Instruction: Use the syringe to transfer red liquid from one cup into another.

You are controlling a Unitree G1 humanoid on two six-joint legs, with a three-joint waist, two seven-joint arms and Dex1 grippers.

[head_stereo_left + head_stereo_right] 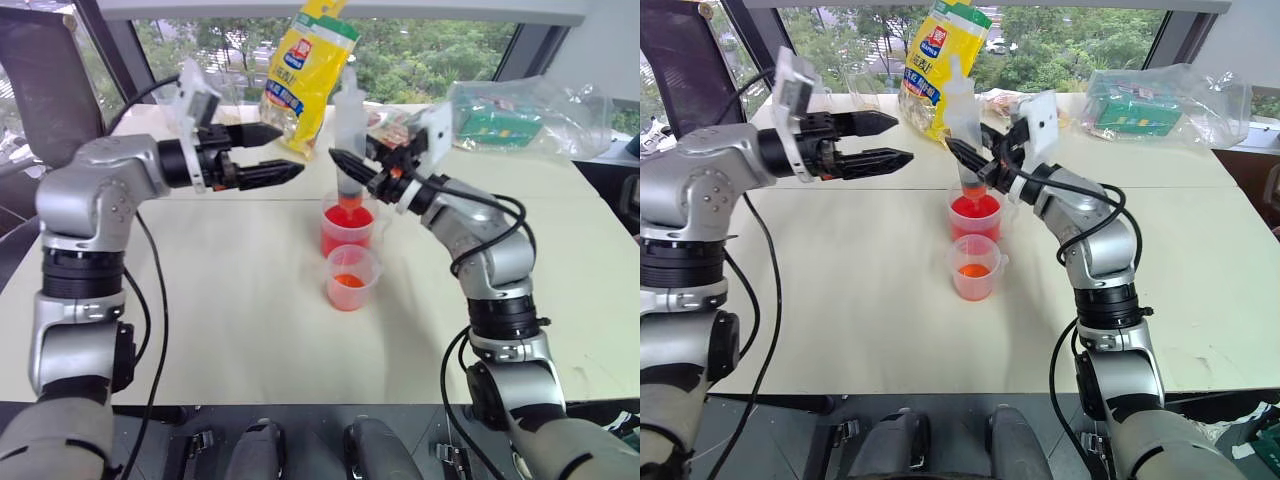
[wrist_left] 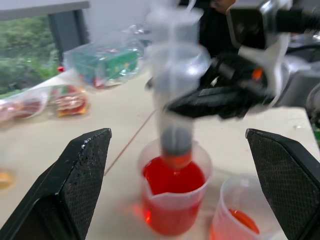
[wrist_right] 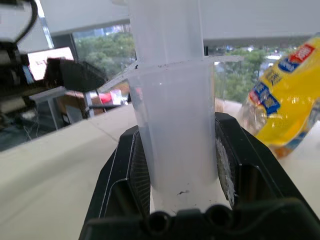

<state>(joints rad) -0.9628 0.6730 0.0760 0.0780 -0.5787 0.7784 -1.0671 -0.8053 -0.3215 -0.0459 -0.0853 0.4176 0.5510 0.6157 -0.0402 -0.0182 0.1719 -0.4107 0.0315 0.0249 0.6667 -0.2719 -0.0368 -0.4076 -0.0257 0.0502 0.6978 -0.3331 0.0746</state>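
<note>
The clear syringe (image 1: 349,130) stands upright with my right gripper (image 1: 352,170) shut on its barrel (image 3: 172,125). Its dark seal sits low in the barrel, and its orange-red tip (image 2: 175,161) dips into the taller cup (image 1: 347,228), which holds the bright red liquid (image 2: 172,182). Just in front of that cup stands the shorter cup (image 1: 352,278) with a little orange-red liquid at its bottom. My left gripper (image 1: 272,152) hangs level to the left of the syringe, apart from it. It is open, with its fingers (image 2: 82,180) wide and nothing between them.
A yellow snack bag (image 1: 305,65) stands behind the cups. Clear plastic bags with a green box (image 1: 510,115) lie at the back right, and small packets (image 2: 70,100) lie beside them. The pale table (image 1: 250,320) reaches to its front edge near me.
</note>
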